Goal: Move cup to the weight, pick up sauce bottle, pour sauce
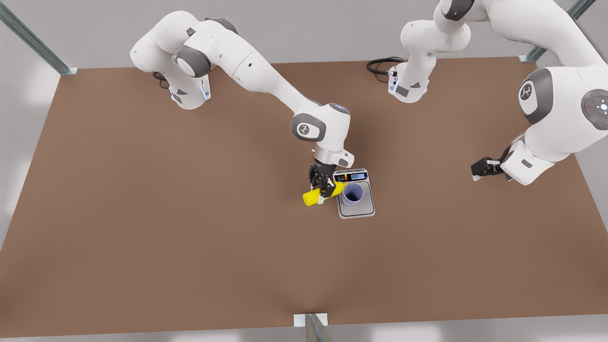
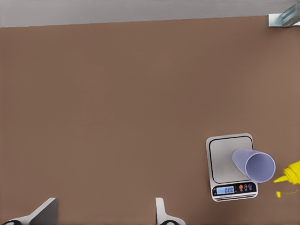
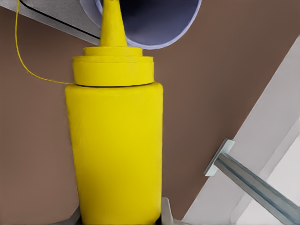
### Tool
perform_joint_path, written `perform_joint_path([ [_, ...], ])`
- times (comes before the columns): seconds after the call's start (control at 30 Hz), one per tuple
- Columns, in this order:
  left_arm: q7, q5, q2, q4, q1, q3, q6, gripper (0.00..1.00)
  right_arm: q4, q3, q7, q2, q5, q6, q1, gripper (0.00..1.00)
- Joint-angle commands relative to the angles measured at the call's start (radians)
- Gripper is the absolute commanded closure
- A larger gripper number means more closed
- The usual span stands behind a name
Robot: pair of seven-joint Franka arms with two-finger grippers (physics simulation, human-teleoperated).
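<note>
- We are at the pour: the cup [image 1: 353, 194] stands on the weight [image 1: 356, 206] near the middle of the front view, and the sauce bottle [image 1: 317, 195] is tipped beside it, nozzle toward the rim.
- Our right hand [image 1: 325, 191] grips the sauce bottle around its body, fingers closed on it. The arm reaches in from the upper left of the front view, with the wrist bent down over the weight.
- In the right wrist view the nozzle tip overlaps the cup's rim, so the aim looks about right. We cannot tell whether the tip is truly over the opening or just short of it.
- To pour well, we judge that the nozzle should sit clearly inside the rim line before tipping further, and the tilt should grow slowly. The cup is light and unheld, so a knock from the nozzle could topple it off the plate.
- A thin yellow thread [image 3: 28, 65] curves away from the bottle's collar in the right wrist view; we cannot say what it is.
- Our left hand [image 1: 480, 168] waits at the right of the front view, well apart from the weight. Its fingers [image 2: 161, 212] stand spread wide with nothing between them in the left wrist view.
- The worktop [image 1: 190, 237] around the weight is brown.
</note>
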Motion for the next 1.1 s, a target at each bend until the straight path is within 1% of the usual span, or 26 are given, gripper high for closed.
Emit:
perform_joint_path([
  [0.0, 0.000, 0.000, 0.000, 0.000, -0.001, 0.001, 0.000, 0.00, 0.005, 0.000, 0.000, 0.002, 0.001, -0.001, 0.000, 0.40],
  [0.3, 0.000, 0.000, 0.000, 0.000, 0.000, -0.001, 0.001, 0.00, 0.074, -0.006, 0.011, 0.048, 0.002, -0.015, -0.009, 0.40],
  [0.7, 0.000, -0.003, -0.002, 0.002, -0.001, -0.002, 0.014, 0.00, 0.072, -0.005, 0.008, 0.038, 0.016, -0.028, -0.011, 0.40],
  [0.8, 0.002, -0.003, -0.002, 0.002, -0.001, -0.002, 0.020, 0.00, 0.071, -0.006, 0.003, 0.012, 0.168, -0.044, -0.029, 0.40],
  [0.9, 0.000, 0.000, -0.002, 0.002, -0.001, -0.001, 0.021, 0.00, 0.062, 0.001, -0.009, -0.028, 0.303, -0.043, -0.113, 0.40],
  [1.07, 0.000, 0.001, -0.003, 0.002, -0.001, -0.001, 0.021, 0.00, 0.048, 0.004, -0.308, -0.050, 0.574, -0.026, -0.238, 0.40],
])
